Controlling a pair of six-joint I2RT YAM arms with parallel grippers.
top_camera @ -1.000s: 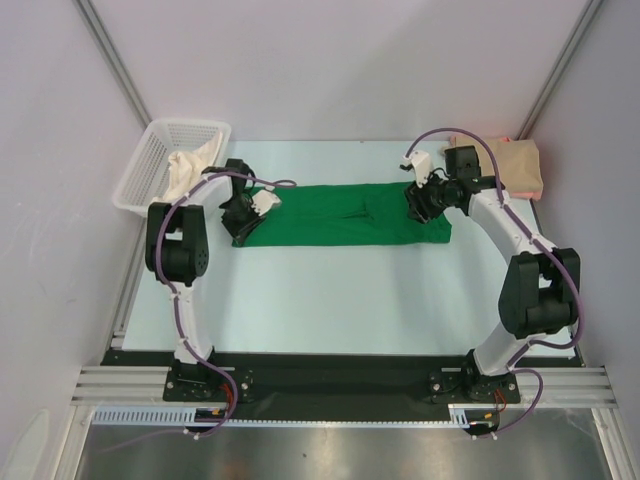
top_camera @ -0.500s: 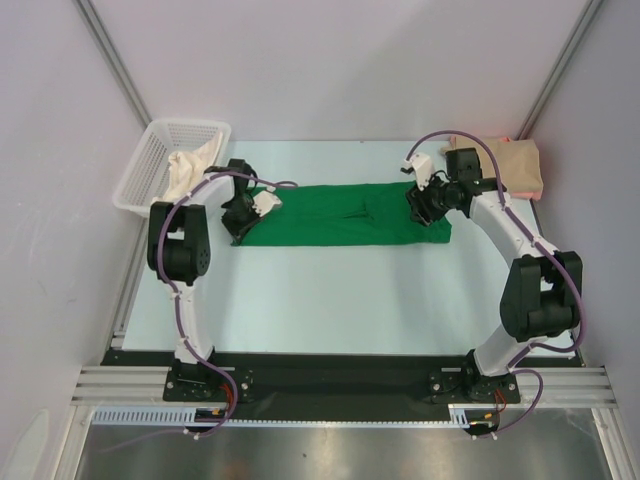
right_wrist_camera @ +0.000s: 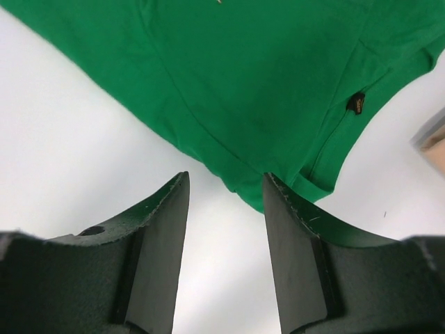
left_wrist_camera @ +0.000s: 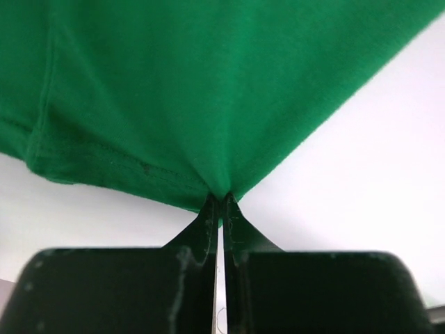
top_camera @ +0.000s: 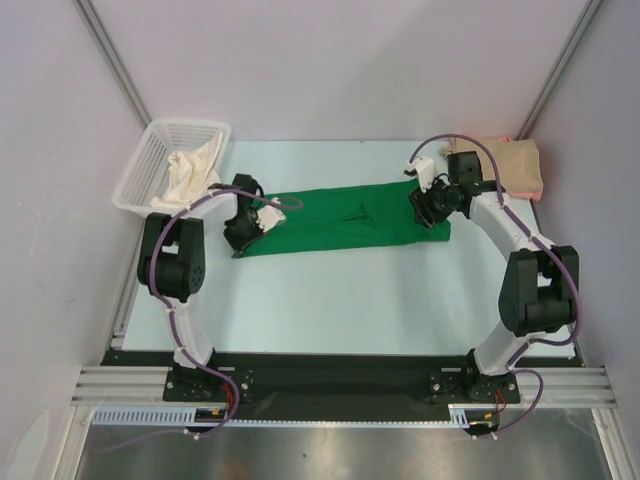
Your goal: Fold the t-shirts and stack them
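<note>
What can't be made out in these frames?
Top view: tan t-shirt partly behind the right arm; pink edge too small to identify.
Left wrist: green t-shirt runs off the frame; layers pinched in the left gripper hidden by its closed fingers.
Right wrist: dark tag on the shirt too small to read.
Top view: white cloth in the basket, kind unclear.

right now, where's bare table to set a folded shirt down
Widest bare table is the near strip between the green t-shirt and the arm bases. A narrower strip lies behind it, between basket and tan t-shirt. Crowded: both shirt ends, at the left tool and right tool.
</note>
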